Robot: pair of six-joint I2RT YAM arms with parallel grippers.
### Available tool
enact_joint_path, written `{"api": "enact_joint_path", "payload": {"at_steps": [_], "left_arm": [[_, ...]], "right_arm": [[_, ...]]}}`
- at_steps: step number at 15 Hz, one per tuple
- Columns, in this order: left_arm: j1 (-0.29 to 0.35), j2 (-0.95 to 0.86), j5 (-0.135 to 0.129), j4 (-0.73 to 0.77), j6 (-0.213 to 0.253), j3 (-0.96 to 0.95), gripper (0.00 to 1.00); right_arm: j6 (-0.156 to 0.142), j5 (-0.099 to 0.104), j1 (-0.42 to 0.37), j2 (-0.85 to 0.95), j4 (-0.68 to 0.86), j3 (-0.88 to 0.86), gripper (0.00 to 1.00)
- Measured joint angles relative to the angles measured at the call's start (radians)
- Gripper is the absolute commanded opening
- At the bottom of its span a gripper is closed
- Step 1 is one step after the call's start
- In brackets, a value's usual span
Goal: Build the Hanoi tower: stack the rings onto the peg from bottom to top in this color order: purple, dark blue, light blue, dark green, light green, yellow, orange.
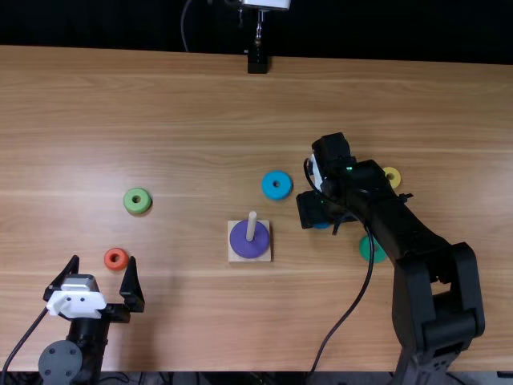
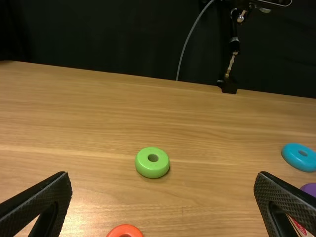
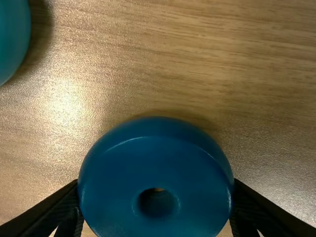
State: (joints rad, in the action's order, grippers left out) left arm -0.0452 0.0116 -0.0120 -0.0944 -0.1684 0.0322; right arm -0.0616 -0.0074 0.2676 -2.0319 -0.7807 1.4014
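In the top view my right gripper (image 1: 323, 224) is over the dark blue ring (image 1: 321, 225), which is mostly hidden under the arm. The right wrist view has the dark blue ring (image 3: 157, 168) between the fingertips of my right gripper (image 3: 157, 205), both touching its sides. The purple ring (image 1: 250, 241) is around the peg (image 1: 252, 224) on its square base (image 1: 232, 258). Light blue ring (image 1: 276, 185) lies behind the base. My left gripper (image 1: 102, 273) stands open near the orange ring (image 1: 116, 259); the left wrist view has this gripper (image 2: 163, 197) with nothing between its fingers.
The light green ring (image 1: 137, 201) lies at the left on the table (image 1: 160, 96). Right of the right gripper are the yellow ring (image 1: 392, 177) and the dark green ring (image 1: 373, 249), partly covered by the right arm. A black stand (image 1: 257, 62) is at the far edge.
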Motion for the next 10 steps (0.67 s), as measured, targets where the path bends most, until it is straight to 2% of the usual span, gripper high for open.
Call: {"api": "enact_joint_path", "payload": {"at_steps": [6, 10], "left_arm": [[0.000, 0.000, 0.000, 0.000, 0.000, 0.000, 1.00], [0.000, 0.000, 0.000, 0.000, 0.000, 0.000, 1.00]], "right_arm": [[0.001, 0.000, 0.000, 0.016, -0.014, 0.024, 0.00], [0.021, 0.000, 0.029, 0.168, -0.055, 0.117, 0.00]]}}
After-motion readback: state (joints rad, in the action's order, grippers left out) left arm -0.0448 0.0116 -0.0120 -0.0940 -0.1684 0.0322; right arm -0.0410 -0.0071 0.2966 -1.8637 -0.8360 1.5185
